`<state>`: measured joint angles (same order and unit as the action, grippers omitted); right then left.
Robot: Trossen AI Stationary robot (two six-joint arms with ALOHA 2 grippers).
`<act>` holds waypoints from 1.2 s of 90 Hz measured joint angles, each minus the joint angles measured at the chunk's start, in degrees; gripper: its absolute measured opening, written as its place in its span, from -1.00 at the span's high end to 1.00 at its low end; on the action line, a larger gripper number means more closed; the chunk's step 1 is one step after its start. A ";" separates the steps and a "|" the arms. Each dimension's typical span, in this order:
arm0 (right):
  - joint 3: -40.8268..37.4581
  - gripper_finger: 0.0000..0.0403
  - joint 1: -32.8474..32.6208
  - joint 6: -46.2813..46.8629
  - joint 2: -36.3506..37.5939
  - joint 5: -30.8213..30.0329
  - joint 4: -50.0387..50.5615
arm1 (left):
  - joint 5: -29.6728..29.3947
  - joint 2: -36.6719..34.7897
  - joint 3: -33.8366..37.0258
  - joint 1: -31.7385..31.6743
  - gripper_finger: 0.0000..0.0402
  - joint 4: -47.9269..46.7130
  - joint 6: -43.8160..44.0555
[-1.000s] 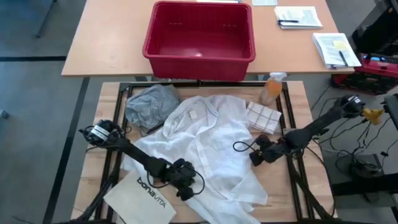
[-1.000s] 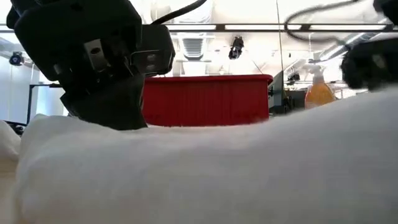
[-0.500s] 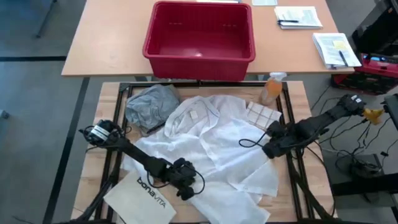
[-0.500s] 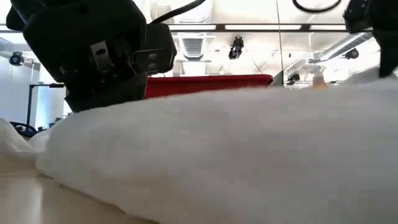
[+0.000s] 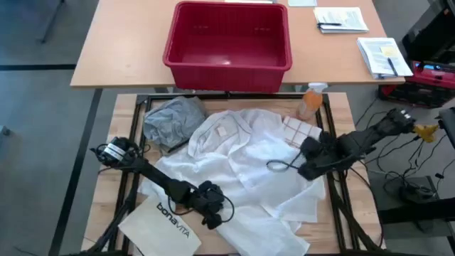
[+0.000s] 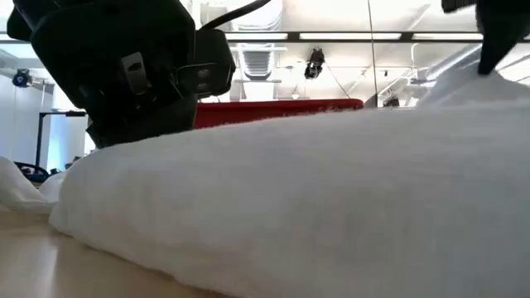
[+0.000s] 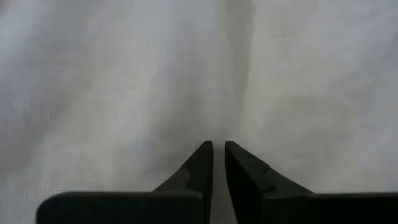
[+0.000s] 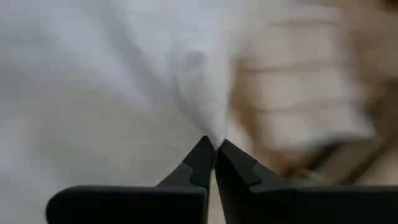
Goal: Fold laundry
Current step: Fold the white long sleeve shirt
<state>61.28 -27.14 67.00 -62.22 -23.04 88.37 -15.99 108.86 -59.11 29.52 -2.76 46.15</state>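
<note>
The large white shirt (image 5: 242, 171) lies spread over the middle of the table. A crumpled grey T-shirt (image 5: 173, 119) rests beside its far left corner, and a tan checked piece (image 5: 298, 132) lies at its far right. My left gripper (image 7: 219, 148) is down on the shirt's near left part (image 5: 210, 208), fingers closed to a narrow slit. My right gripper (image 8: 214, 146) is shut on the shirt at its right side (image 5: 304, 168). In the low view the shirt (image 6: 315, 199) fills the foreground as a raised bank. My left gripper has its fingers on the shirt's near left part (image 7: 217, 134), coming from above. The cloth there lies flat on the table. Whether cloth sits between the tips, I cannot tell. My right gripper pinches a small peak of the shirt's cloth (image 8: 208, 121) between its two fingertips. The cloth runs up from them in a drawn ridge; the rest of the shirt stays on the table.
A stiff white bag printed "bonavita" (image 5: 160, 220) lies at the near left edge. An orange spray bottle (image 5: 311, 100) stands at the far right. A red basket (image 5: 227, 44) and papers (image 5: 341, 19) sit on the table beyond.
My right gripper has risen and gone toward the table's far right, drawing the shirt's right side with it. The shirt's near right part has bunched and lifted, and in the low view it now hides most of the basket and the bottle. The left part stayed put.
</note>
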 joint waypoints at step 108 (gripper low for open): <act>-6.30 -0.17 -26.96 -21.73 -4.91 5.87 -42.97 | 3.40 -2.28 -0.07 1.46 0.88 -16.03 5.43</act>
<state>54.98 -54.10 45.26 -67.13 -17.18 45.40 -12.59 106.57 -59.18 30.98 -18.79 51.58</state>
